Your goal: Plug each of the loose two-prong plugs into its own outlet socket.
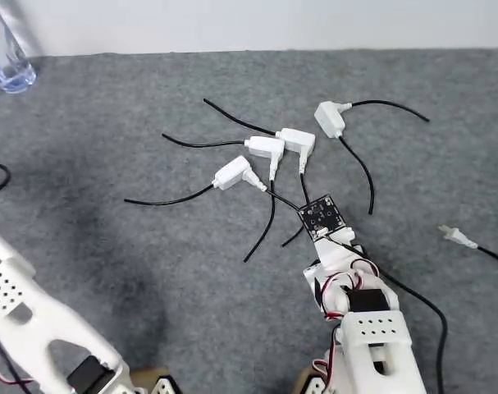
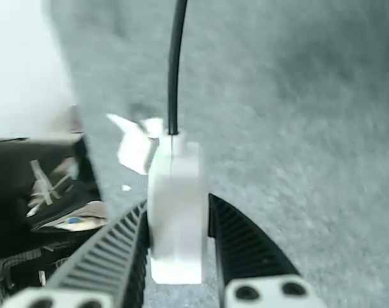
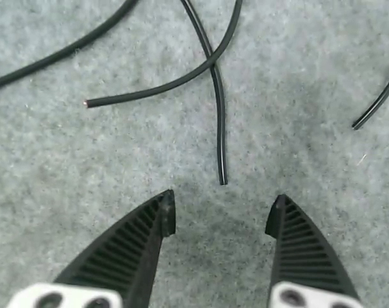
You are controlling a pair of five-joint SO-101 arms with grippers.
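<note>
Several white corded outlet sockets lie mid-carpet: one (image 1: 235, 173), a touching pair (image 1: 265, 148) (image 1: 296, 139), and one farther off (image 1: 331, 117). A small loose two-prong plug (image 1: 455, 236) lies at the right on its black cable. My left gripper (image 2: 178, 205) is shut on a white corded block (image 2: 175, 212), its cable (image 2: 175, 64) running away from the fingers; I cannot tell whether it is a plug or a socket. My right gripper (image 3: 220, 212) hangs open over bare carpet, just short of a loose cable end (image 3: 222, 181). The right arm (image 1: 347, 295) sits just below the sockets.
Black cables (image 1: 269, 217) cross the carpet around the sockets and under the right gripper (image 3: 181, 77). A clear bottle (image 1: 6, 57) stands at the far left corner. The left arm's white body (image 1: 35, 328) fills the near left corner.
</note>
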